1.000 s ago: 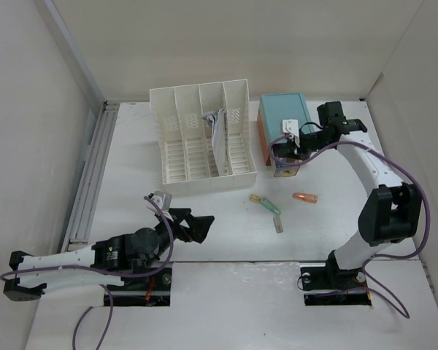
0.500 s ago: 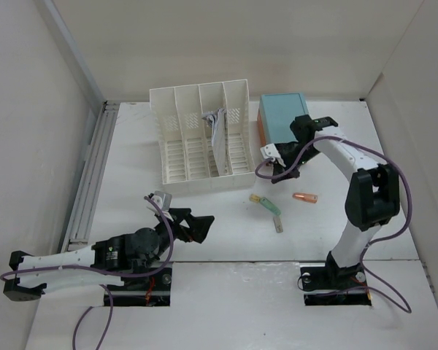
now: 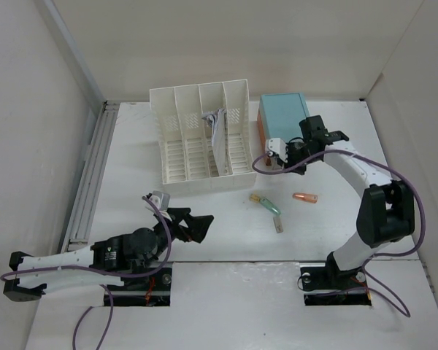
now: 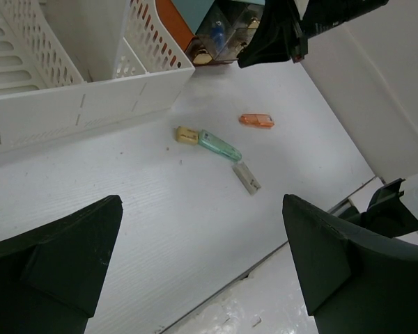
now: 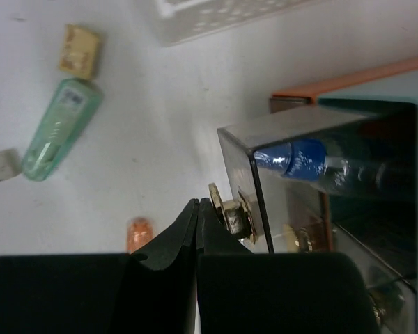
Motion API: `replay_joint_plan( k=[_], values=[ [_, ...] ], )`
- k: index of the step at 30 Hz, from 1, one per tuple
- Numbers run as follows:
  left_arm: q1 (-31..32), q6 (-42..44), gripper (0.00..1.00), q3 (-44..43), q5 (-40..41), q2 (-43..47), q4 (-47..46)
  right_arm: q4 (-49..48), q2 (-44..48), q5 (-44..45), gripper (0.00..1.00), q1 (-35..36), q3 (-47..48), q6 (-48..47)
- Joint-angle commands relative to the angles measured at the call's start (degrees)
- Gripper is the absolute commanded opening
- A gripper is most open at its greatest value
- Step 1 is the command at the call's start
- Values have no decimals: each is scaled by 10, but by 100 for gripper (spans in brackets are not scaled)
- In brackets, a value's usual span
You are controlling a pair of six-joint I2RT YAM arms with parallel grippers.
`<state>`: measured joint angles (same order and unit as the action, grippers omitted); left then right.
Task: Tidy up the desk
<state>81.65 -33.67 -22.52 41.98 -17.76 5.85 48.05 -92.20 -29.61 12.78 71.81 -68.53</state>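
The white desk (image 3: 131, 175) carries a white four-slot file rack (image 3: 201, 135) and a teal-topped box with orange sides and clear drawers (image 3: 283, 115). My right gripper (image 3: 279, 158) is shut and empty at the box's front. In the right wrist view its closed tips (image 5: 198, 203) sit right beside the brass knob (image 5: 230, 212) of a clear drawer (image 5: 299, 188), not around it. My left gripper (image 3: 201, 226) is open and empty, well above the desk in front of the rack.
Small items lie between the rack and my right arm: a green stick (image 3: 270, 206), a yellowish cap (image 3: 255, 198), an orange stick (image 3: 304, 197) and a grey piece (image 3: 279, 224). Papers stand in one rack slot (image 3: 217, 127). Walls enclose the desk.
My right arm has swung and its wrist has turned while the gripper stayed at the box's front; the drawer front seen sticking out a second ago no longer shows from above. The left arm is still.
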Motion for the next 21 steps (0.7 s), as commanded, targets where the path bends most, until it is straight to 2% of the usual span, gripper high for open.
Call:
replay_joint_plan(
  k=[1,11,14,16,17,18,20,21],
  values=[
    [1,10,99,-4,-3,6,-16,-139,1,56,0,-3,3,91],
    [1,-16,99,12,-3,11,-29,-230,-64,106,0,2,59,153],
    [1,-21,99,13,-3,-7,-42,-270,-71,128,0,2,49,166],
    [1,-30,99,18,-8,-32,-61,-276,-54,122,0,2,44,166],
    [1,-30,98,18,-8,-44,-72,-241,-47,106,0,2,44,166],
    [1,-30,88,18,-8,-58,-86,-217,-36,80,0,2,38,134],
    [1,-39,60,29,-16,-113,-141,-189,22,19,6,2,17,116],
    [1,-46,53,29,-16,-137,-164,-200,48,10,40,2,-1,108]
  ],
)
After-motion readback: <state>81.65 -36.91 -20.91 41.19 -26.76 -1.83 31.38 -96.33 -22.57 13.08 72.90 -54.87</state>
